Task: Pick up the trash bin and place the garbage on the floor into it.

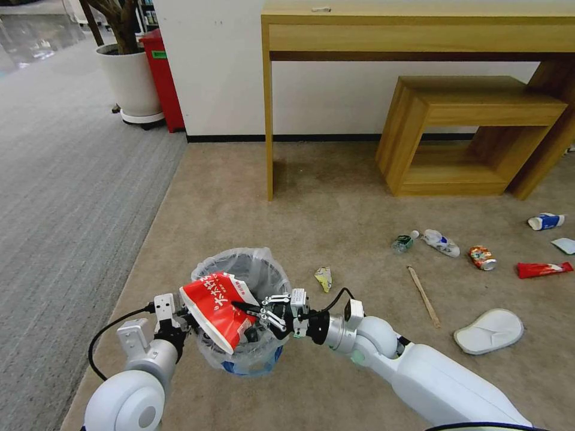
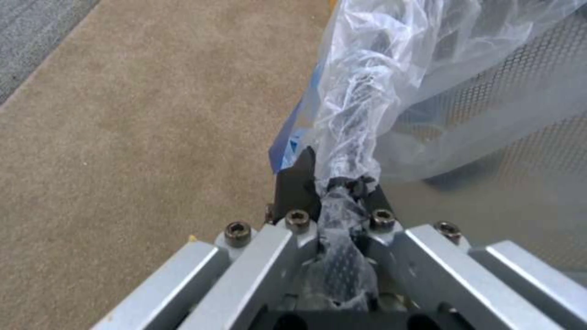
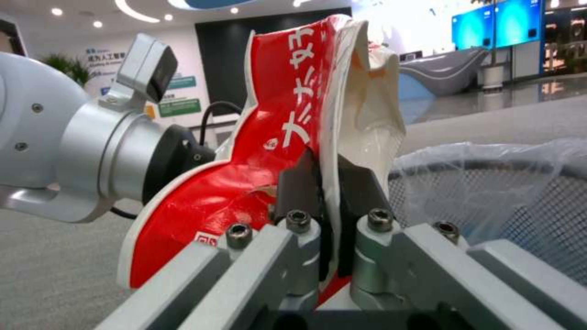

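Head view. Left gripper (image 1: 187, 316): arm enters at lower left, wrist level, reaching to the near-left rim of the trash bin (image 1: 242, 311); jaws hidden behind the red-white carton (image 1: 217, 308). Right gripper (image 1: 254, 312): arm runs in from lower right, forearm angled up-left, jaws pinching the carton's edge above the bin's mouth. Bin held near the lower middle, over the floor (image 1: 311, 197). Loose on the carpet to the right: yellow scrap (image 1: 324, 278), wooden stick (image 1: 424, 296), clear bottle (image 1: 405, 241), crushed can (image 1: 482, 257), red wrapper (image 1: 544, 269), white slipper (image 1: 489, 330), blue-white cup (image 1: 545, 221).

Left wrist view. Left gripper (image 2: 333, 188): jaws pressed together on the bin's rim, a twisted fold of its plastic liner (image 2: 361, 114) caught between them. Mesh wall blurred behind the bag.

Right wrist view. Right gripper (image 3: 329, 181): jaws clamped on the carton's (image 3: 269, 151) folded edge, carton upright and creased, its lower end cut off. Bin rim (image 3: 489, 160) just beside; left arm's wrist behind the carton.
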